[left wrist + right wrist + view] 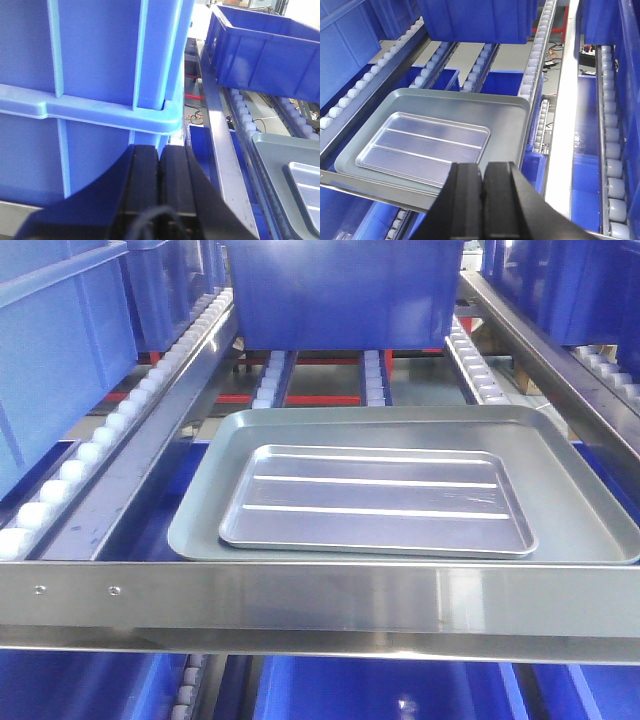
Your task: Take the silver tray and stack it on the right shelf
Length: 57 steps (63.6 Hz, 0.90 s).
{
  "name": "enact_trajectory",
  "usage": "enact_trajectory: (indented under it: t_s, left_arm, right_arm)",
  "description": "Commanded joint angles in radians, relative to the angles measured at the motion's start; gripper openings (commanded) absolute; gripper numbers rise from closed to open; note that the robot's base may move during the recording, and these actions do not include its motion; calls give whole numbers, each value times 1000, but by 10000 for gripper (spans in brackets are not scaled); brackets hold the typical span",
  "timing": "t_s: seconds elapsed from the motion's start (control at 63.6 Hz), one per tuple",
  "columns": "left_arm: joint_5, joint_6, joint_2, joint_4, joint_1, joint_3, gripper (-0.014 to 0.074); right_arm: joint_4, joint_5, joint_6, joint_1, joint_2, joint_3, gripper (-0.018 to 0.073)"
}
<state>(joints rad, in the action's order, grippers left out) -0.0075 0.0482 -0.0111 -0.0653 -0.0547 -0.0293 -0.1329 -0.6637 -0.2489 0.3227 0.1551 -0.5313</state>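
We see the silver tray [378, 502] lying flat inside the larger grey tray [200, 510], behind the right shelf's front bar [320, 602]. Both grippers, left [159, 165] and right [483, 180], have jaws closed, empty. No legible writing.

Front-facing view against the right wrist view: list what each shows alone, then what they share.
Only the front-facing view shows the shelf's broad front bar with its two screw holes. Only the right wrist view shows the right gripper, jaws together. Both show the silver tray lying inside the larger grey tray, with a blue bin behind.
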Motion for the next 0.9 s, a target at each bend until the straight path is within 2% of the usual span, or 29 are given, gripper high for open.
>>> enact_trajectory:
  t_s: [0.0,0.597,0.66,0.755,0.88]
  left_arm:
    - [-94,-1,-5,-7,1,-19,-101]
    - [-94,-1,-5,-7,1,-19,-101]
    - [-94,-1,-5,-7,1,-19,-101]
    - [-94,-1,-5,-7,1,-19,-101]
    - [-94,-1,-5,-7,1,-19,-101]
  right_arm:
    - [-16,82,10,-1,11,-24,57]
    - [-17,96,10,-14,11,-16,57]
    - [-16,122,17,-50,11,0,57]
    - [24,178,76,-149,6,49,57]
    - [165,319,225,-313,-47,171,57]
